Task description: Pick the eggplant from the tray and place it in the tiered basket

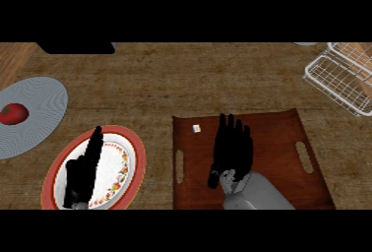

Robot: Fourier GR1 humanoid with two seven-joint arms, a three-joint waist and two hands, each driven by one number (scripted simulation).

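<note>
The wooden counter (181,78) fills the head view. On it, right of centre and near the lower edge, lies the brown tray (280,128), a flat board with a slot handle cut along each side.

The robot's right hand (231,147) rests over the tray's middle. Its fingers are straight and close together, pointing toward the far edge, with the thumb down by the wrist, and it is clamped on nothing that shows. The eggplant cannot be made out. The black hand covers that part of the tray, and whatever is beneath it is hidden.

At the left edge sits a grey plate (40,113), partly cut off, holding a red tomato (13,113) with a green stem end. Just beside it, toward the lower left, is a plate with a red rim (116,162) and a flowered band around its white centre. The left hand (83,170) lies across this plate. Its fingers are straight and held together, and they hold nothing.

The white wire tiered basket (338,78) stands in the upper right corner, well apart from the tray and only partly in view. The counter shows through its mesh.

A dark block (76,47) sits at the top left.

A small white tag (196,128) lies near the tray's far left corner. It is too small for any writing on it to be read.
</note>
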